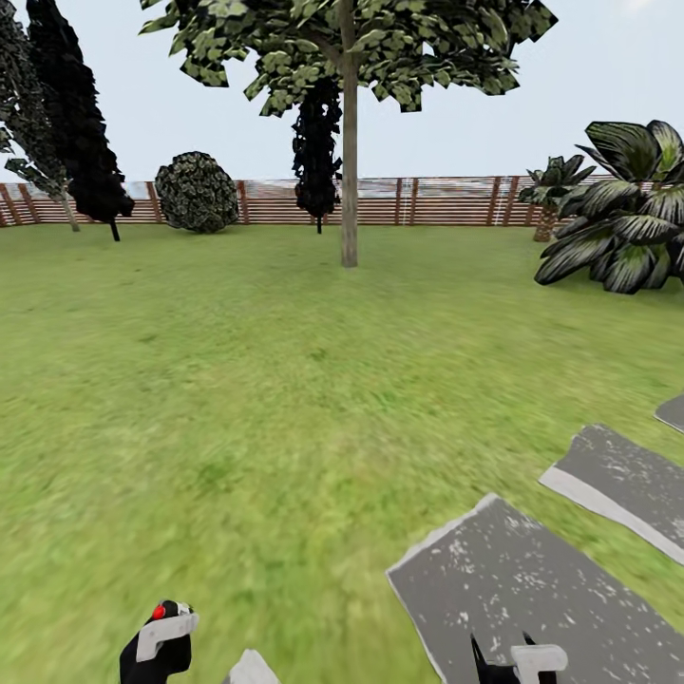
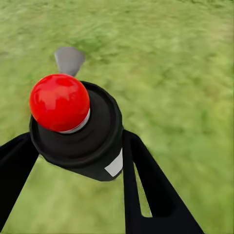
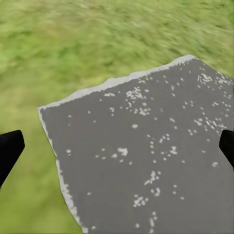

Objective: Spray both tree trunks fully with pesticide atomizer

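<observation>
In the head view, a tall tree with a straight grey-beige trunk (image 1: 349, 171) and blocky green leaves is seen far ahead across the green lawn (image 1: 237, 380), in front of the brown slatted wooden fence (image 1: 446, 200). The black atomizer with a red ball top (image 1: 159, 638) is held low by the left gripper (image 1: 157, 646), well apart from that trunk, presumably carried while the tree is approached; no spray haze is seen.

In the left wrist view, the atomizer (image 2: 78, 126) is pinched between the black fingers (image 2: 146, 185), its red knob facing the camera.

In the right wrist view, the right gripper (image 3: 117, 146) is spread wide, holding nothing, over a grey speckled paving slab (image 3: 146, 156).
</observation>
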